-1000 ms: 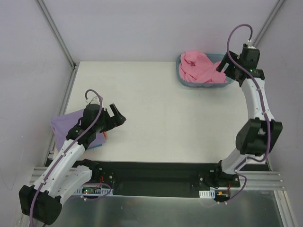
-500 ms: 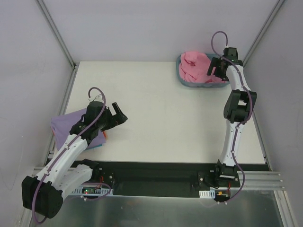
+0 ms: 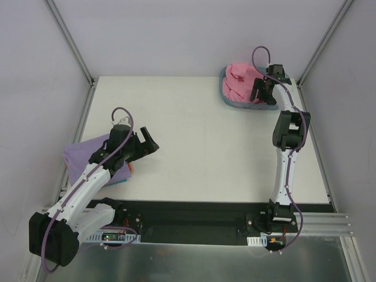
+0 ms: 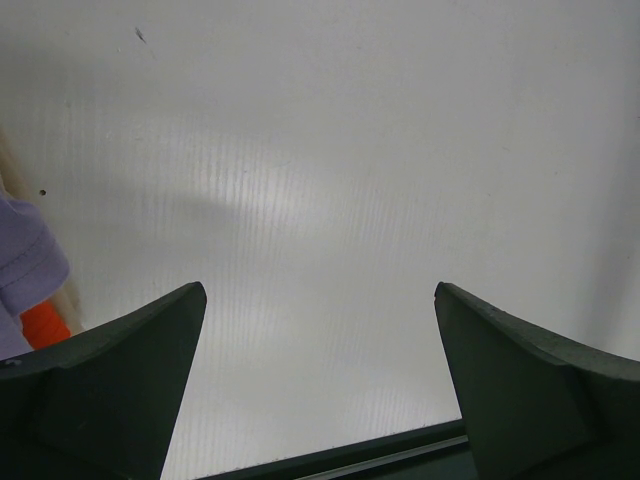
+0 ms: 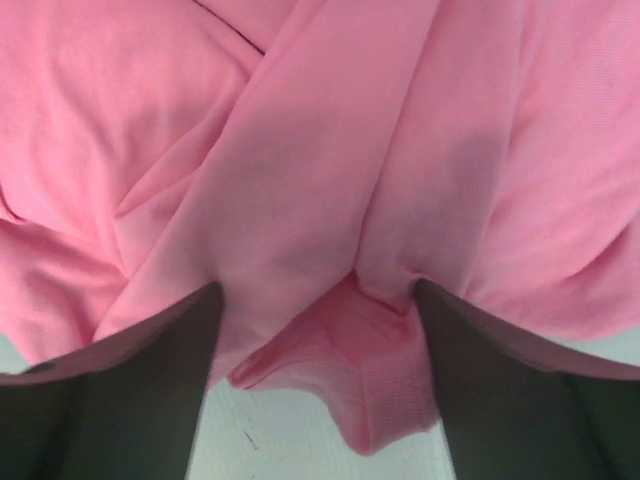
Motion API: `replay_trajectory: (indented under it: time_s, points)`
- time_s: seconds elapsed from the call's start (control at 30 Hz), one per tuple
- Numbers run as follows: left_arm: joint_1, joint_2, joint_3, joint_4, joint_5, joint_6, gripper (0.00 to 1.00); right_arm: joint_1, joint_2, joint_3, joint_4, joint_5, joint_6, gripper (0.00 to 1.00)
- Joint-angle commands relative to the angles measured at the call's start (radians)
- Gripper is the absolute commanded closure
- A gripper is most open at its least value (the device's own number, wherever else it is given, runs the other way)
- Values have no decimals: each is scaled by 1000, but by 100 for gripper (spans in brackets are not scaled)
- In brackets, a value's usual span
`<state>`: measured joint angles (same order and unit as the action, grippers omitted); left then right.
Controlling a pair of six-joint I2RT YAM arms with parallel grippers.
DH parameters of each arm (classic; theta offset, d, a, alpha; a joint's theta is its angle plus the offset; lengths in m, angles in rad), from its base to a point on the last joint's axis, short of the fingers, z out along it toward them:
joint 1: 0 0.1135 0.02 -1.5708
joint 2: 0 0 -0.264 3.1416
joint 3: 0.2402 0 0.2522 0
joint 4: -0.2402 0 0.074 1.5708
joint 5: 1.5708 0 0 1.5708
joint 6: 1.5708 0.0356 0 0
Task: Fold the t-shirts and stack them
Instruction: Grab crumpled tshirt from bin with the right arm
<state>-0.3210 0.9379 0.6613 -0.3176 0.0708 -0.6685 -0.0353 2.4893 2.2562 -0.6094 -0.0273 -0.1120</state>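
The pink t-shirt [image 3: 238, 81] lies crumpled in a teal tub [image 3: 225, 96] at the back right of the table. My right gripper [image 3: 259, 92] is down in the tub, open, with its fingers pressed into the pink cloth [image 5: 300, 150] on either side of a fold and hem [image 5: 318, 290]. The lavender t-shirt [image 3: 79, 158] lies folded at the table's left edge, partly under my left arm. Its edge shows in the left wrist view [image 4: 20, 260]. My left gripper [image 3: 150, 145] is open and empty over the bare white table [image 4: 318, 290], to the right of the lavender shirt.
A small orange item [image 3: 130, 169] sticks out by the lavender shirt's near right corner and shows in the left wrist view [image 4: 45, 325]. Metal frame posts [image 3: 70, 41] rise at the back corners. A black rail [image 3: 194, 212] runs along the table's near edge.
My right arm has swung left and dropped its gripper from beside the tub down onto the pink shirt. My left arm has shifted slightly up and right.
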Motion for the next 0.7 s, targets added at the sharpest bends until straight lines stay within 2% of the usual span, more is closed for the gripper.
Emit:
replay_trajectory:
  time_s: [0.0,0.07,0.1,0.17,0.23,0.4,0.6,0.67]
  points:
    - [-6,-11,34,26,4,-14,1,-5,16,51,-4,-42,3,37]
    - [-6,-13,34,26,3,-14,1,-5,13,52,0,-52,8,54]
    - [-6,-16,34,26,4,-14,1,-3,11,55,2,-59,8,66]
    - [-6,-19,34,26,1,-14,1,-5,-3,60,3,-69,27,76]
    - [-6,-31,31,26,4,-16,1,-5,-38,65,10,-71,43,92]
    - [-6,-76,26,26,15,-16,1,5,-197,65,28,-118,69,98]
    - [-6,-116,14,26,56,-5,1,95,-609,11,20,-76,25,99]
    - [-6,-123,4,26,73,-3,1,149,-696,-4,23,-60,25,99]
